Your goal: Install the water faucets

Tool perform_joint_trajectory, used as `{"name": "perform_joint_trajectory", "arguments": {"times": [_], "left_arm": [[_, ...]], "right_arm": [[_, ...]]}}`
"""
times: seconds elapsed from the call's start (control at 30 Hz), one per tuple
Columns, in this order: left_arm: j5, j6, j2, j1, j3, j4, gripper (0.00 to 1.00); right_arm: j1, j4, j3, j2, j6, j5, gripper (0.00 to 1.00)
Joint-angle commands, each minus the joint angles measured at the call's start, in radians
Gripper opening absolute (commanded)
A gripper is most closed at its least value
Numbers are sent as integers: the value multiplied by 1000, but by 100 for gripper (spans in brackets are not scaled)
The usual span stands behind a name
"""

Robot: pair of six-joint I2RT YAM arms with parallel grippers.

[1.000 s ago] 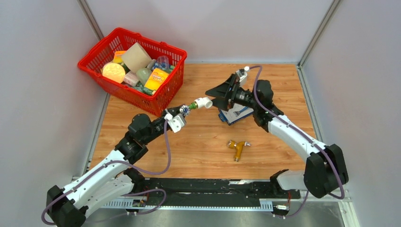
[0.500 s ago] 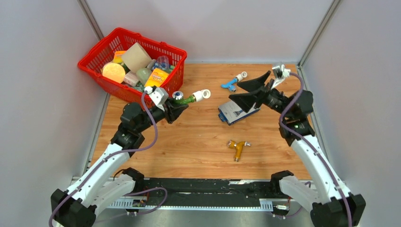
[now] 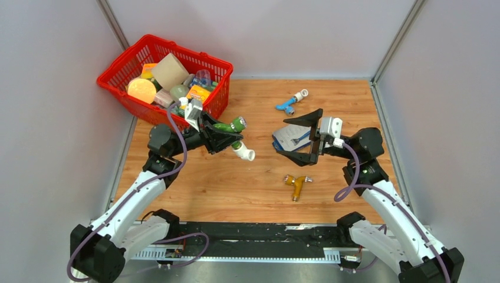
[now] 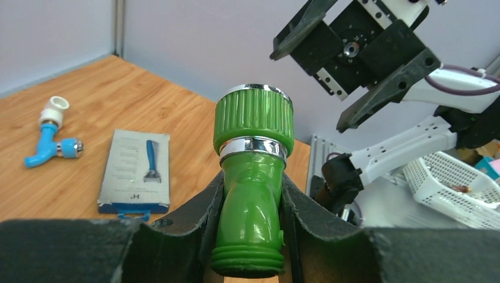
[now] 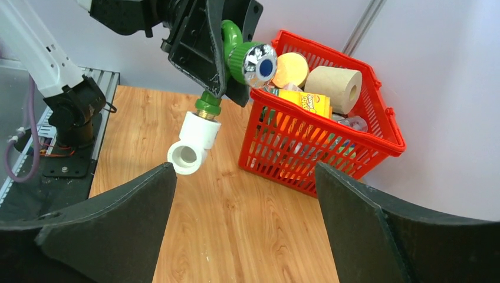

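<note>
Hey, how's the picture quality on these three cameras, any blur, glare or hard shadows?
Top view: even light, soft shadows on the table, nothing blurred. Left wrist view: the green faucet is sharp, with highlights on its chrome rings. Right wrist view: its shiny knob cap glints; the red basket looks crisp.

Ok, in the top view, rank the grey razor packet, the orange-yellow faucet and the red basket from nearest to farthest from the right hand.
1. Grey razor packet: framed between the open fingers of the right hand.
2. Orange-yellow faucet: on the table, toward the arm bases.
3. Red basket: far-left corner.
</note>
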State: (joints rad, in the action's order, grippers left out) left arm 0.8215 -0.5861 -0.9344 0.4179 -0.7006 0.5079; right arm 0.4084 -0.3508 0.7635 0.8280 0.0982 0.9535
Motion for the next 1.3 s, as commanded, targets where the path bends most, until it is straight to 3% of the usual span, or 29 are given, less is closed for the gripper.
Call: {"name": "perform_joint_trajectory", "arguments": {"times": [0.0, 0.17, 0.33, 0.5, 0.77, 1.27], "left_arm": [[18, -107, -10, -5, -30, 178, 0], [-88, -184, -21, -7, 47, 267, 0], [-183, -288, -20, -5, 122, 392, 0], [-268, -373, -1, -5, 164, 454, 0], [-260, -432, -9, -5, 199, 563, 0], [-265, -471, -14, -4, 210, 620, 0]], "right_arm": [[43, -10, -7, 14, 95, -36, 92], [176, -83, -81, 31, 14, -235, 88], [315, -383, -252, 31, -77, -399, 88], [397, -539, -328, 77, -92, -534, 89], [414, -697, -316, 197, -227, -570, 88], [448, -789, -194, 387, -304, -542, 81]]}}
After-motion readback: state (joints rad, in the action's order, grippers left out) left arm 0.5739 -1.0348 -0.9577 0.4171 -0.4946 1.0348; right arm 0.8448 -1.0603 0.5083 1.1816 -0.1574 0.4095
